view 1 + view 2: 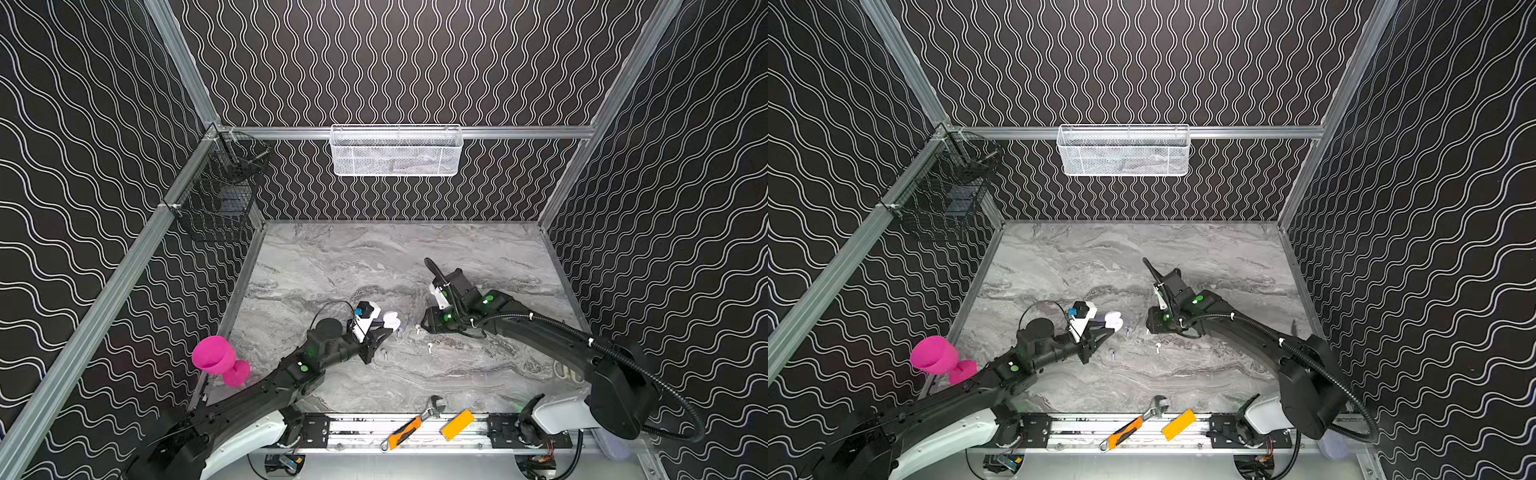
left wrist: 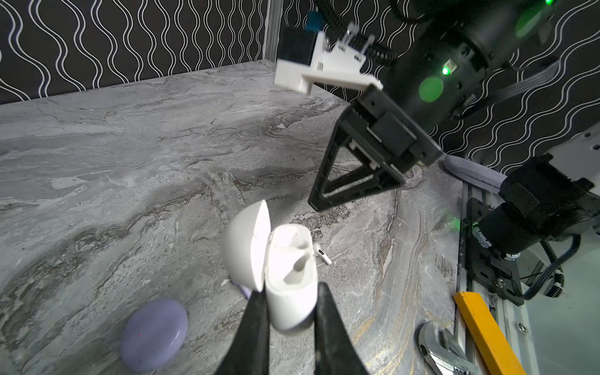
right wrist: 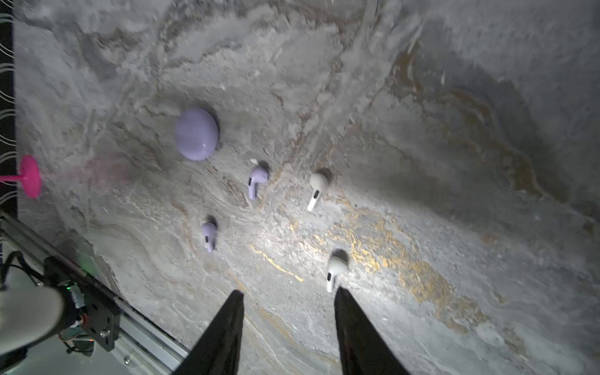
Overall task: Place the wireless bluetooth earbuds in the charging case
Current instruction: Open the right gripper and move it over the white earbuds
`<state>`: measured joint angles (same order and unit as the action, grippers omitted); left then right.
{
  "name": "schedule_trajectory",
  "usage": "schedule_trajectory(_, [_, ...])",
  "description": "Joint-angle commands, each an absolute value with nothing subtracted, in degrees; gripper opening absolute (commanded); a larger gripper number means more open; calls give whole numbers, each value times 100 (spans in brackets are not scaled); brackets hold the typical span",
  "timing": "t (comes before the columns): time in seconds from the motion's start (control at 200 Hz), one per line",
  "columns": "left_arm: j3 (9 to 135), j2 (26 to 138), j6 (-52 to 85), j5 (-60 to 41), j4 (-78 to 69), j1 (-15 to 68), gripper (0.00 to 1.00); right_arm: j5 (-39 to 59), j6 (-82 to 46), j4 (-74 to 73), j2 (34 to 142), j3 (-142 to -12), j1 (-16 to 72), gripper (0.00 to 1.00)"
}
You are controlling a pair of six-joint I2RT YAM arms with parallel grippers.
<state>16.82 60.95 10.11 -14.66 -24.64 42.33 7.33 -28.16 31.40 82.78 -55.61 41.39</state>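
My left gripper (image 2: 290, 289) is shut on the body of a white charging case (image 2: 292, 276); its lid stands open and both sockets are empty. The case (image 1: 390, 319) shows in both top views, held above the table's middle. On the marble lie two pale lavender earbuds (image 3: 256, 181) (image 3: 209, 235) and two white earbuds (image 3: 316, 188) (image 3: 334, 271). My right gripper (image 3: 289, 292) hovers open over them and holds nothing, one fingertip just short of the nearer white earbud. A closed lavender case (image 3: 197, 133) rests beyond the lavender earbuds.
A pink goblet (image 1: 216, 357) lies at the table's left edge. An orange-handled wrench (image 1: 405, 432) and an orange block (image 1: 457, 424) sit on the front rail. A white mesh basket (image 1: 395, 151) and a black wire basket (image 1: 224, 187) hang on the walls.
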Motion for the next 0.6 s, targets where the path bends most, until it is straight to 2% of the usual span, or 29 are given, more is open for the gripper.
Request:
schedule_trajectory(0.0, [1700,6056,870,-1291,-2457,4260,3,474,-3071,3293,8412,-5449,4216,48])
schedule_trajectory(0.165, [1681,5981,857,-1284,-2442,4280,3,475,-3076,3229,8701,-5370,4264,45])
schedule_trajectory(0.295, [1644,5873,881,-1314,-2452,4288,3,441,-3041,3274,8947,-5491,4296,38])
schedule_trajectory(0.596, [1599,5672,891,-1332,-2457,4289,3,185,-3185,3511,9401,-5678,4490,36])
